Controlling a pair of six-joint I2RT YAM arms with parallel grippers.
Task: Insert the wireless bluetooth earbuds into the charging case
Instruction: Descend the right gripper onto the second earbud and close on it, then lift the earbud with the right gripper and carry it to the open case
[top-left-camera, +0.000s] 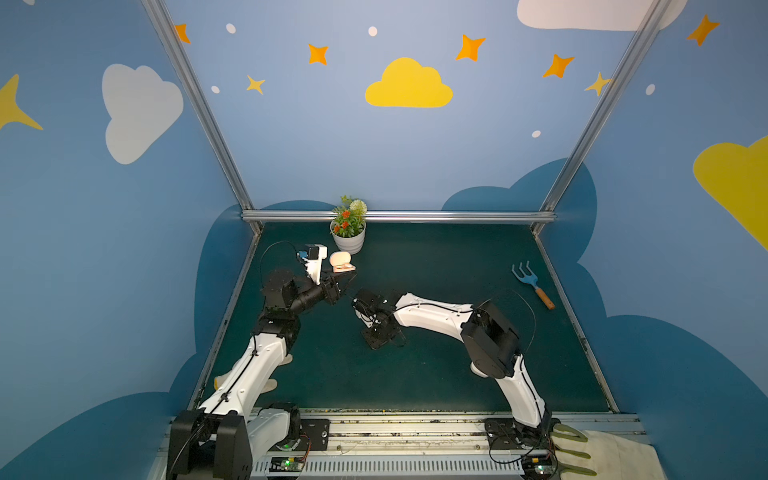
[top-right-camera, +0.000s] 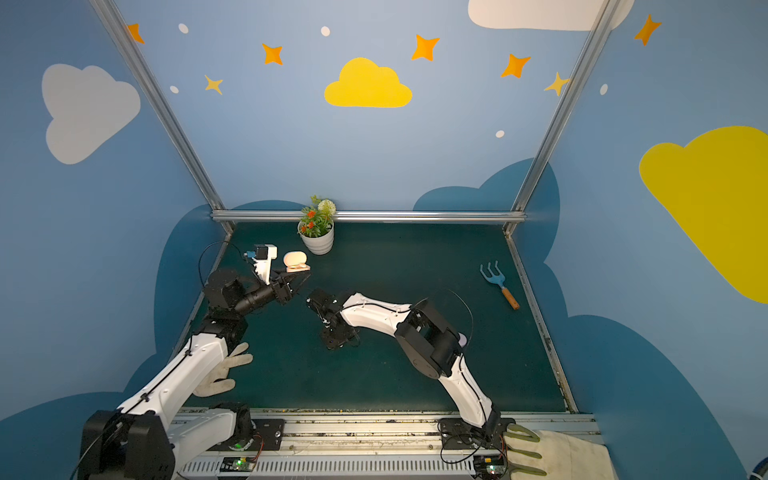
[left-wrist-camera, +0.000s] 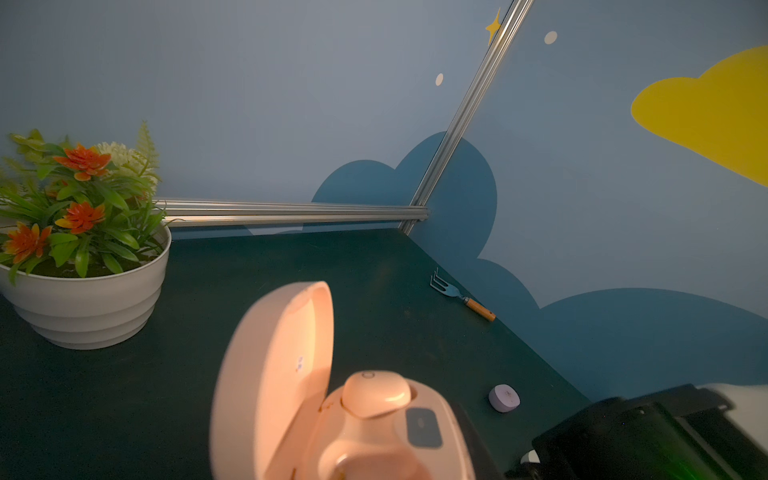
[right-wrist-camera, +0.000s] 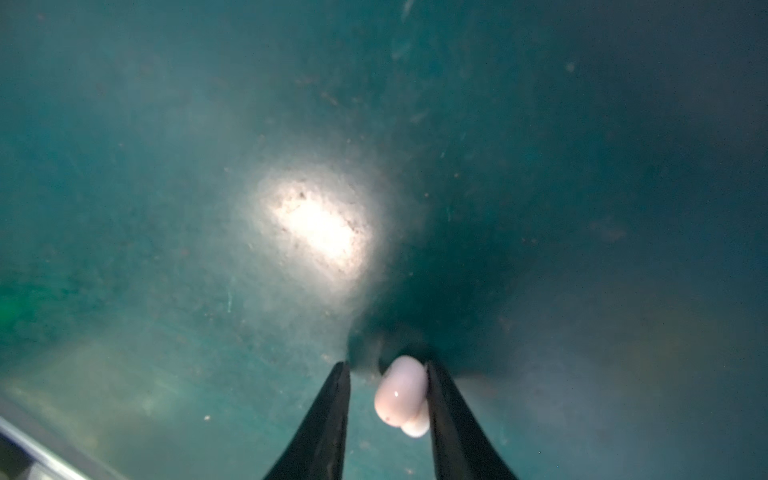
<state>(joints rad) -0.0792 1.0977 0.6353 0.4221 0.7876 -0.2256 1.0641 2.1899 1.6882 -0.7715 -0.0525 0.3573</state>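
Straddles the earbud (right-wrist-camera: 402, 395) with right tool (right-wrist-camera: 386, 368) spread, one jaw touching, one just clear; pinches the charging case (left-wrist-camera: 274, 374) in left tool (top-left-camera: 345, 277). Likely light, hard, slick: take across its fat middle.

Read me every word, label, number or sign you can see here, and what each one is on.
No legible text anywhere.
pink charging case: small bluish mark inside the lid, too blurred to read.
earbud seated in it: tiny ring symbol, no letters.
lilac case: faint mark on top, too small to read.
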